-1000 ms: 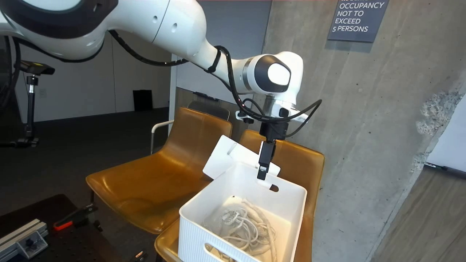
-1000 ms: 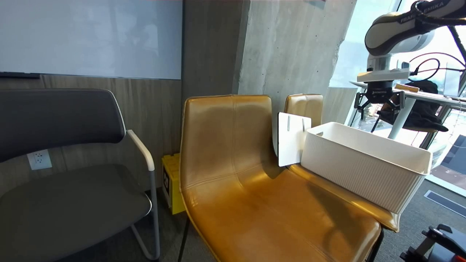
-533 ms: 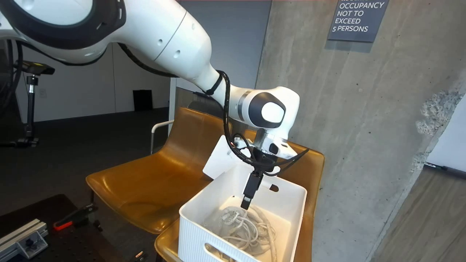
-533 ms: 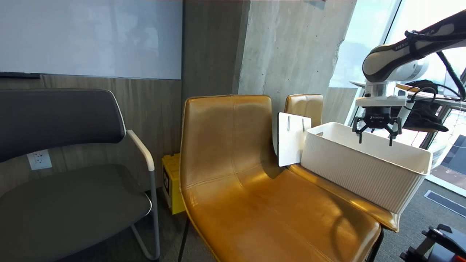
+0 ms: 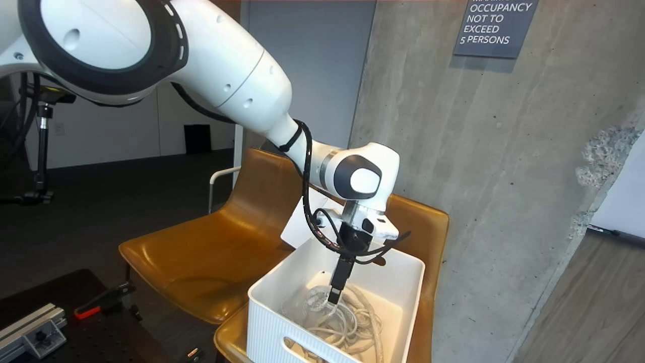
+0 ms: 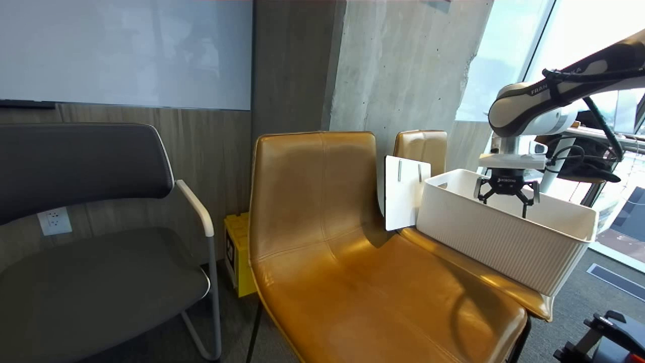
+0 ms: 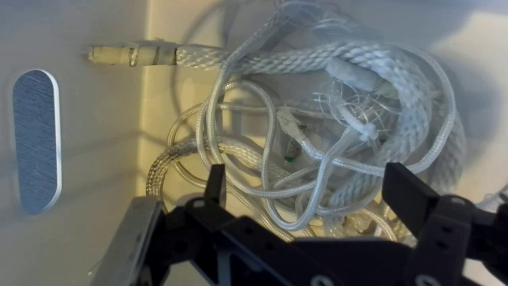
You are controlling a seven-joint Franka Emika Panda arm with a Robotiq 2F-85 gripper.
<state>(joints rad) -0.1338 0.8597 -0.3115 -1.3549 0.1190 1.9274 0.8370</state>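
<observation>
— Gripper [image 7: 306,174] is hanging lower than a second ago, now dipping past the top edge of the white bin [image 6: 494,244]. How are the jaws looking?
— They're standing wide apart tbh, over a thin cord [image 7: 322,174] (can't tell if touching) that's looping across a thick rope [image 7: 293,61] on the bin floor. Rope's taped end [image 7: 145,55] is poking toward one short edge of the bin.

White arm [image 5: 237,65]; dark joint rings [image 5: 167,48]; black cables [image 5: 306,176]; black jaws

Tangled ropes [image 7: 328,165], white bin [image 7: 91,107]; gripper [image 7: 305,174] spread
</observation>
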